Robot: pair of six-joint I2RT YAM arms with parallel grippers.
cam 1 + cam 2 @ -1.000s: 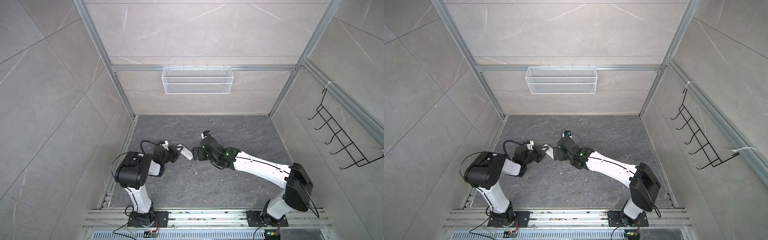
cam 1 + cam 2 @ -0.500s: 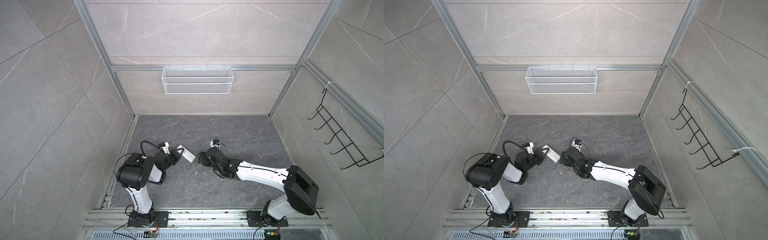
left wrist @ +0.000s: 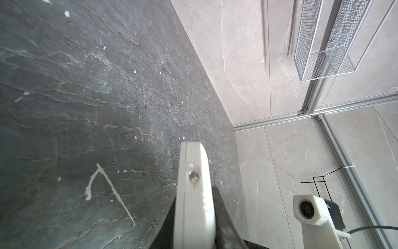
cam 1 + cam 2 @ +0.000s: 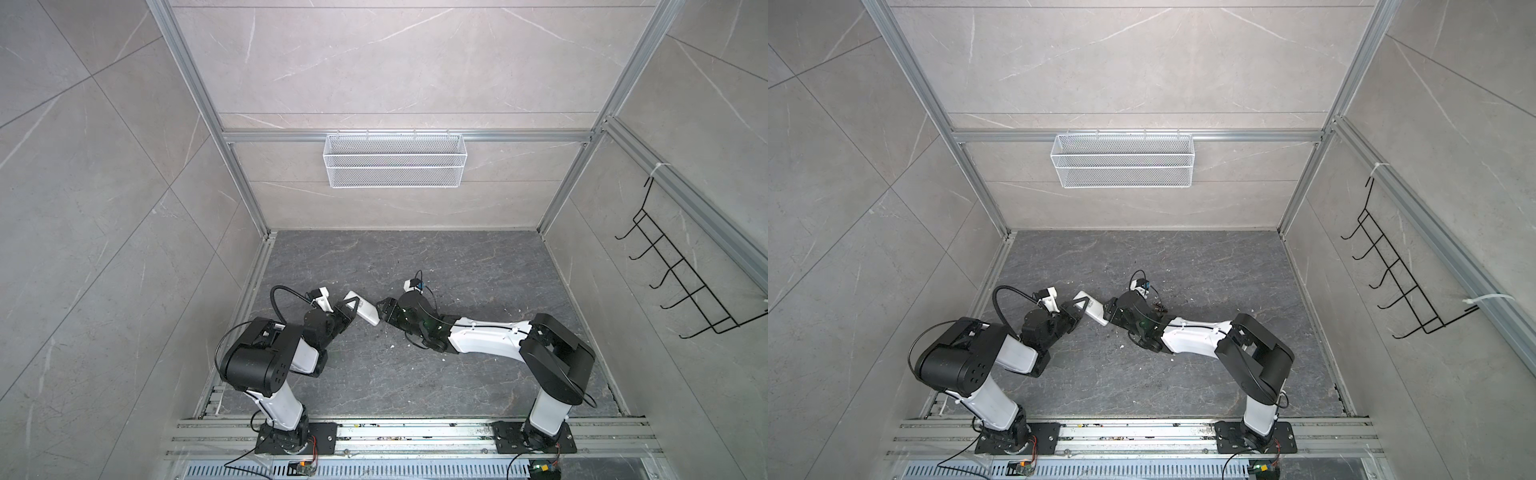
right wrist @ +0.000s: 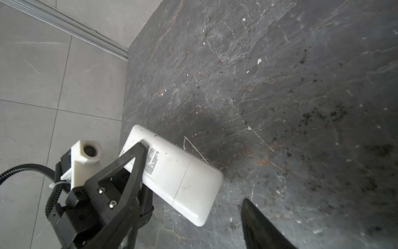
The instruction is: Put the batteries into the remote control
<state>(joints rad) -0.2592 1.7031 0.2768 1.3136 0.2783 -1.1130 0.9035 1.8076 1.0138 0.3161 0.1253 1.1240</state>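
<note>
Right hand (image 4: pixel 380 311) returned beside remote control (image 4: pixel 364 314), spread unclear, left hand (image 4: pixel 351 308) clamped on it

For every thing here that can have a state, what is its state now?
White oblong plastic remote control: held in the air, back cover on.
Left gripper: shut on the remote control.
Right gripper: open, beside the remote's free end.
White wire-mesh basket: hanging, nothing visible inside.
Black wire hook rack: hanging, hooks bare.

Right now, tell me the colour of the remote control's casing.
White, with a patch of small dark print. The remote control shows best in the right wrist view.
</note>
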